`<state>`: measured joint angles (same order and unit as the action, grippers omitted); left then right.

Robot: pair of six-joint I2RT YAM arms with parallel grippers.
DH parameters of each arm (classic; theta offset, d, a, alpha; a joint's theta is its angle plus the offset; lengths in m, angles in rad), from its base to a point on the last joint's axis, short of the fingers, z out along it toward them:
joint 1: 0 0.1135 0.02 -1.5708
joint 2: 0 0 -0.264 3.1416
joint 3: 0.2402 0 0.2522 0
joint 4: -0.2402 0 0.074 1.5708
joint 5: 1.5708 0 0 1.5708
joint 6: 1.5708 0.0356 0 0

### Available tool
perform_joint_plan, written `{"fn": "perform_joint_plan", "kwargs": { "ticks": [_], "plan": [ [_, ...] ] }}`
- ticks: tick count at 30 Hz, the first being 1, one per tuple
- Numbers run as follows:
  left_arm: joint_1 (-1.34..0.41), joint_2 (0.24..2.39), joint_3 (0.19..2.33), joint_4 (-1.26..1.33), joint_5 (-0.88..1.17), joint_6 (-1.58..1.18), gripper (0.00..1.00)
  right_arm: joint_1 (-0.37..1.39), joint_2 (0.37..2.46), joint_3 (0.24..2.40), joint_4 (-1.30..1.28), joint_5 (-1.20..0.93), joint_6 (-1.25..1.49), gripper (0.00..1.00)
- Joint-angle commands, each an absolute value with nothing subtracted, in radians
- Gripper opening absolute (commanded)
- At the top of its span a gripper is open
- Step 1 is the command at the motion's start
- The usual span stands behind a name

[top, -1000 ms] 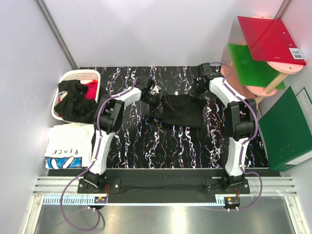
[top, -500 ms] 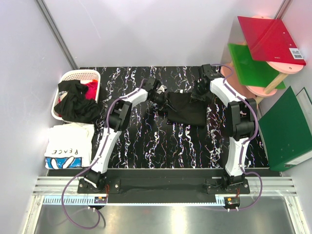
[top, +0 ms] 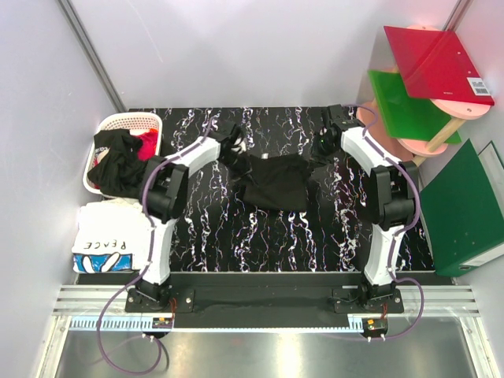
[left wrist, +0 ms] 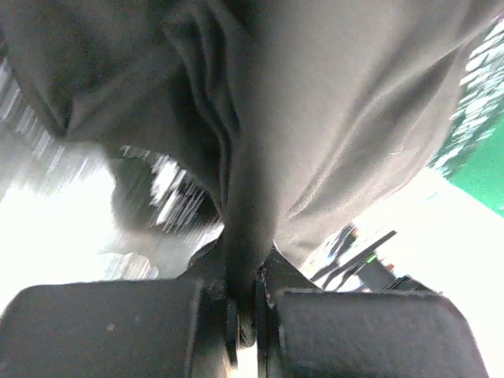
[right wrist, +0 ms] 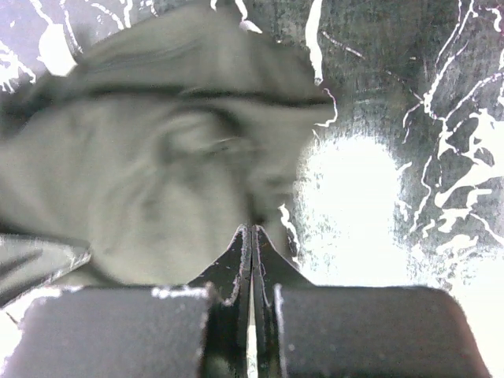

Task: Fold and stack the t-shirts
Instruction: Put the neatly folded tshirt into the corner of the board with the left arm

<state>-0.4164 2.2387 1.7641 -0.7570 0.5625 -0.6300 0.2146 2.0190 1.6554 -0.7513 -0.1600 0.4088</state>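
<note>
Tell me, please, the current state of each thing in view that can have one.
Black cloth t-shirt: rumpled, held by the left end effector.
Left end effector: shut on that t-shirt.
Right end effector: shut, empty.
White "PEACE" t-shirt: folded, lying flat.
White slatted plastic basket: holding crumpled black and red shirts.

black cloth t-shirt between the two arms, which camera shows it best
Top external: the whole black cloth t-shirt shows, held by the left gripper only. Left wrist: only bunched folds pinched in its fingers; right wrist, a blurred patch.
</note>
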Motion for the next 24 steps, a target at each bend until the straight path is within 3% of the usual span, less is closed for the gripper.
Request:
{"fn": "perform_joint_plan", "kwargs": {
  "ticks": [1, 8, 24],
  "plan": [
    [-0.407, 2.028, 1.56, -0.874, 0.445, -0.557, 0.0, 0.21, 1.913, 1.652, -0.752, -0.184, 0.37, 0.0],
    [-0.388, 1.834, 1.303, -1.022, 0.244, -0.552, 0.0, 0.209, 1.859, 1.6, -0.758, -0.183, 0.348, 0.0],
    [-0.169, 1.508, 1.048, -1.158, -0.061, -0.644, 0.0, 0.21, 1.896, 1.611, -0.758, -0.253, 0.37, 0.0]
  ]
}}
